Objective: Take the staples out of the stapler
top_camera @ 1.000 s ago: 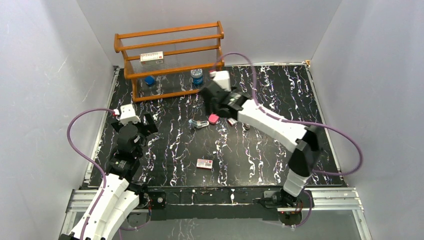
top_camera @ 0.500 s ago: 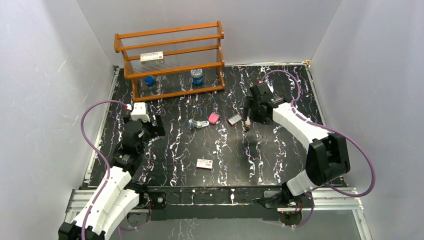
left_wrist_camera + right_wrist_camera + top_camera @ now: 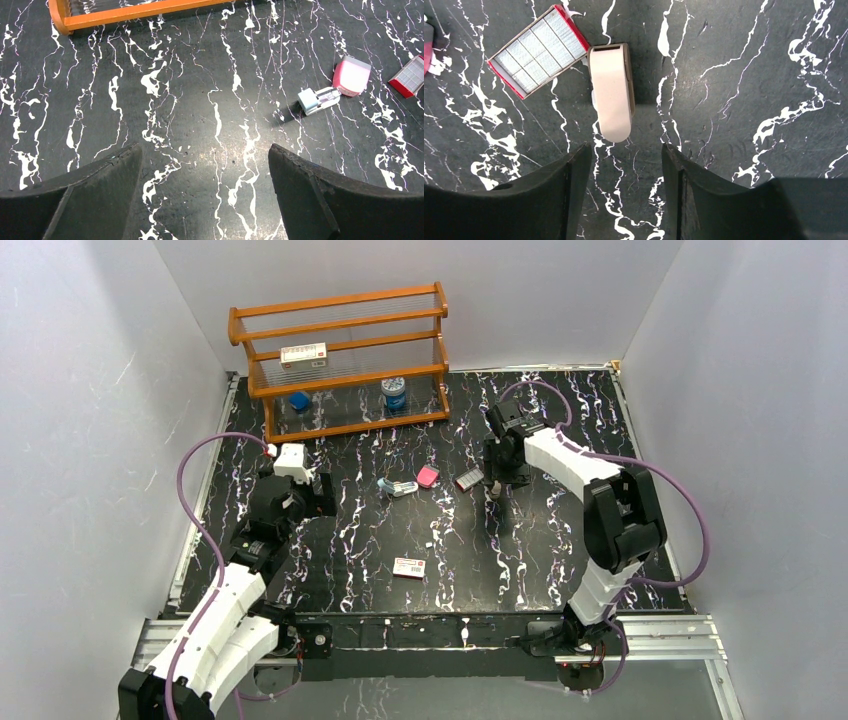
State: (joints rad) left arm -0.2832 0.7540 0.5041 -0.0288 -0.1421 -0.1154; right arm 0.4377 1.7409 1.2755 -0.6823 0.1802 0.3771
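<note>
The light-blue stapler [image 3: 398,488] lies on the black marble table, its silvery inner part showing; it also shows in the left wrist view [image 3: 317,99]. A pink block [image 3: 427,476] touches its far end. My left gripper [image 3: 320,496] is open and empty, well left of the stapler; in its own view [image 3: 204,150] there is bare table between the fingers. My right gripper [image 3: 497,478] is open and empty, right of the stapler. In its wrist view [image 3: 626,150] it hovers just short of a beige oblong piece [image 3: 611,92].
An open red tray of staples [image 3: 539,50] lies against the beige piece and also shows from above [image 3: 468,480]. A flat white box with a red label [image 3: 409,567] lies near the front. An orange shelf rack [image 3: 340,360] at the back holds another box and small blue items.
The right arm swung from over the stapler and pink block to the right, then settled over the beige piece. The left arm reached forward and right towards the stapler.
</note>
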